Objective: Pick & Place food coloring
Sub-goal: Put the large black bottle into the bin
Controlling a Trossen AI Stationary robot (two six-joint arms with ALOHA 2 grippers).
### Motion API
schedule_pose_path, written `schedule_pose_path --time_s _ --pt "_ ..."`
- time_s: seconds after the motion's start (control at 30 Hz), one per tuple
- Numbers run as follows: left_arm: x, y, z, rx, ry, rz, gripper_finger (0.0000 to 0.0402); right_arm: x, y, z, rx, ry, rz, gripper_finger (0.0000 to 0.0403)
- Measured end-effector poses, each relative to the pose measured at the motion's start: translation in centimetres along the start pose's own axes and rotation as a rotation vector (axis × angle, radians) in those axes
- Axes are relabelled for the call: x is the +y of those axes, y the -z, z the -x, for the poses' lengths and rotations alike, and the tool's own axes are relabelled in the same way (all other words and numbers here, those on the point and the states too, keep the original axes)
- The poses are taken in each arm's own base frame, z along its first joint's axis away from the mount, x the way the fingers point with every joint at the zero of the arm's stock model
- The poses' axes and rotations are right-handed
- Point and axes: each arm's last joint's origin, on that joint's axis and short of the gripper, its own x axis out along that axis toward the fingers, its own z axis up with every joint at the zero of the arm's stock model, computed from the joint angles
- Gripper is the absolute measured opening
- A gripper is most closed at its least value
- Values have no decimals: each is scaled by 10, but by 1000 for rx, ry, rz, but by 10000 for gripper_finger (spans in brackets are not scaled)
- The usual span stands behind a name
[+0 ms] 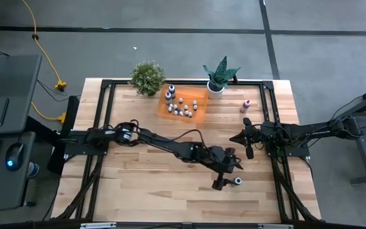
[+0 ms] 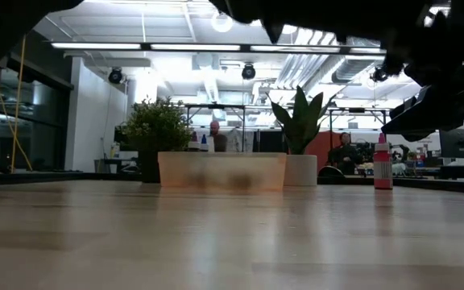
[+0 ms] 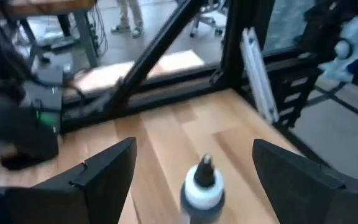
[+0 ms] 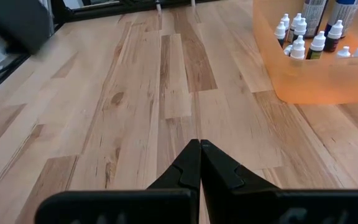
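Note:
One small food coloring bottle (image 1: 238, 181) with a white collar and dark tip is on the wood near the table's near right corner. My left gripper (image 1: 227, 176) reaches it from the left. Its open fingers (image 3: 194, 144) stand wide on either side of the bottle (image 3: 201, 186) without touching it. Several more white-capped bottles (image 4: 300, 38) stand in an orange tray (image 1: 183, 103) at the far middle. A pink bottle (image 1: 245, 106) stands alone at the far right. My right gripper (image 4: 199, 146) is shut and hovers at the right (image 1: 235, 137), holding nothing.
Two potted green plants (image 1: 148, 77) (image 1: 220, 77) flank the tray at the far edge. A black frame (image 1: 272, 121) runs round the tabletop. The wood between the tray and the near edge is bare but for the small bottle. In the low view the tray (image 2: 221, 171) and pink bottle (image 2: 383, 169) stand far back.

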Motion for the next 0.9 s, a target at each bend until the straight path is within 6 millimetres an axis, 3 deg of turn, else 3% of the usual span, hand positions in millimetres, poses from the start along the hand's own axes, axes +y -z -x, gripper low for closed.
schedule_pose_path --time_s 0.33,0.9 --pt "1 33 -18 23 4 77 316 0 0 0 0 0 0 0" --pt "-8 40 -24 17 19 13 316 0 0 0 0 0 0 0"
